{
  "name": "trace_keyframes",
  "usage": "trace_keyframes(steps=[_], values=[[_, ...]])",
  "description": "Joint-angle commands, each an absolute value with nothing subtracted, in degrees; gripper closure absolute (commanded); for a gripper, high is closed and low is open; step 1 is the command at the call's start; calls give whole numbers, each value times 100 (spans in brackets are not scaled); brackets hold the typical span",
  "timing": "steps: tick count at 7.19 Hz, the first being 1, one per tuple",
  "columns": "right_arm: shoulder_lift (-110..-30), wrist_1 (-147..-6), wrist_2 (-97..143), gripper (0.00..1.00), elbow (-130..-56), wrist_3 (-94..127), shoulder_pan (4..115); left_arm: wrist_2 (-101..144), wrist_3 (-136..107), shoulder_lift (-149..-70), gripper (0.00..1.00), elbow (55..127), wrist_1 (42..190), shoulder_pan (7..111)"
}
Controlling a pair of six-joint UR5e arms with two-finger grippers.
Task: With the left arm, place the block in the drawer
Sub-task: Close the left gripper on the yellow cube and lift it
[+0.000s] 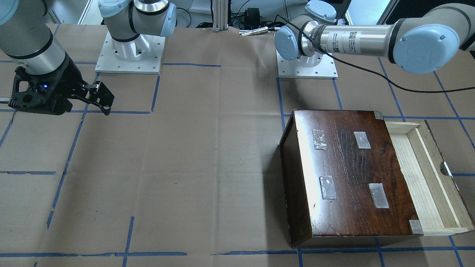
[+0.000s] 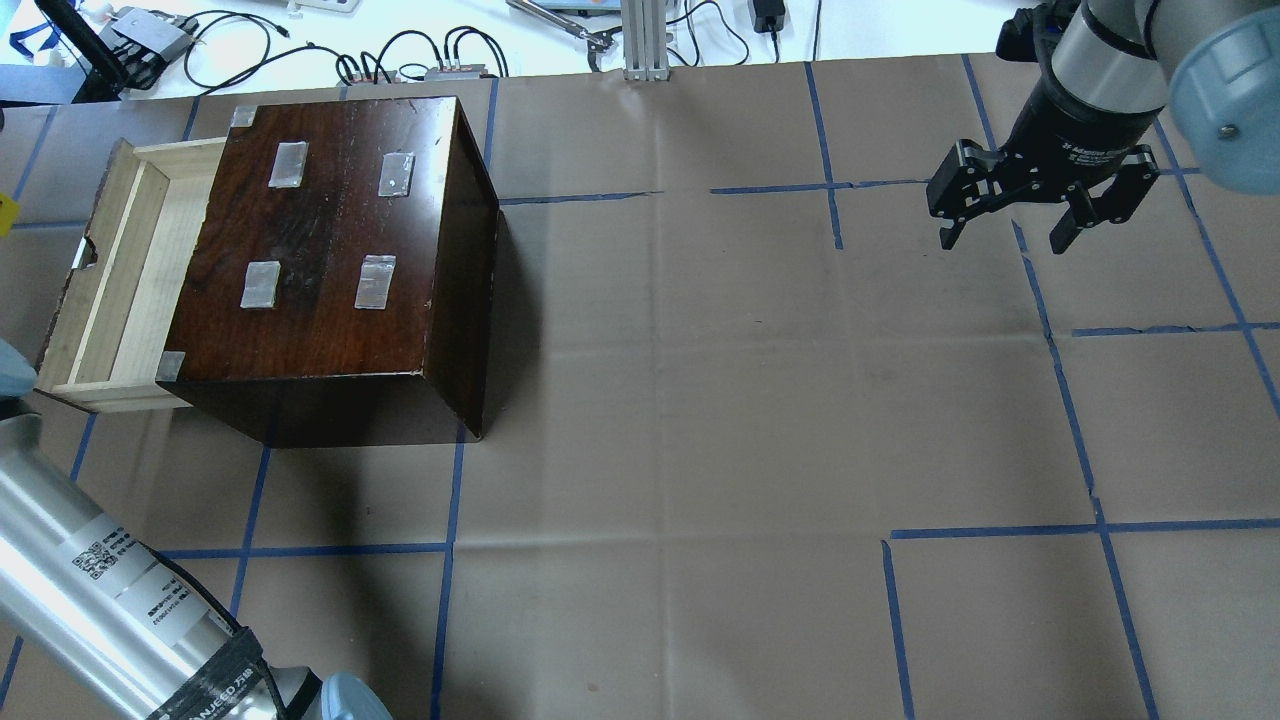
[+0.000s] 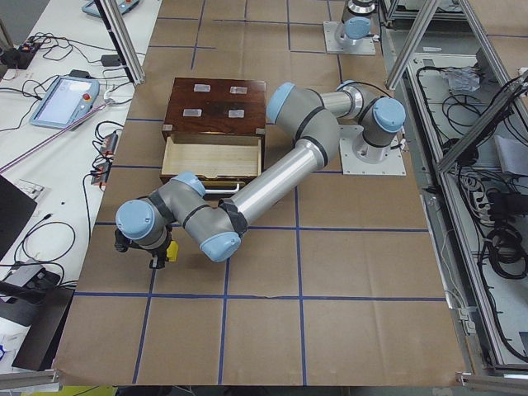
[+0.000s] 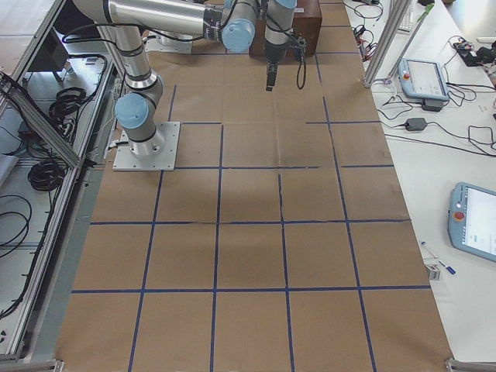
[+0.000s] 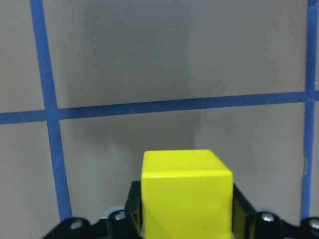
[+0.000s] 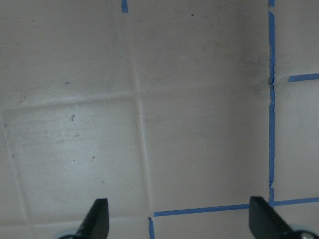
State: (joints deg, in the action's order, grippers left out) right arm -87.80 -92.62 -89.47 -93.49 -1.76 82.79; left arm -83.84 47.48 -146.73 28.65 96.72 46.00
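The black end effector [image 5: 186, 201] of the left arm [image 3: 272, 177] is clamped on the bright yellow block [image 5: 187, 179], out over the paper-covered bench [image 5: 149, 64] and well apart from the pale wooden drawer [image 2: 125, 260]. The right end effector [image 2: 1003, 238] hangs spread and empty. The drawer's exposed strip beside the dark-brown box [image 2: 330, 240] looks narrow, so a misjudged release could land the block on the box top.

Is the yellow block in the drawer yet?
No, the yellow block sits clamped in the left gripper above the table, and the drawer's visible floor is bare.
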Motion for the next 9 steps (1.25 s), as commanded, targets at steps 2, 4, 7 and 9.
trace_keyframes(steps=[2, 4, 7, 9], values=[[-8780, -9264, -8947, 0, -9352, -176, 8279, -8376, 4676, -13548, 66, 3731, 10151, 4605], [-8780, -9264, -8947, 0, -9351, -176, 8279, -8350, 4335, -12591, 66, 4942, 9916, 4649], [-8780, -9264, -8947, 0, -9351, -176, 8279, -8341, 3230, -11333, 66, 6638, 9101, 5480], [-8780, -9264, -8947, 0, -9352, -176, 8279, -8350, 2456, -10839, 66, 7720, 8336, 5983]])
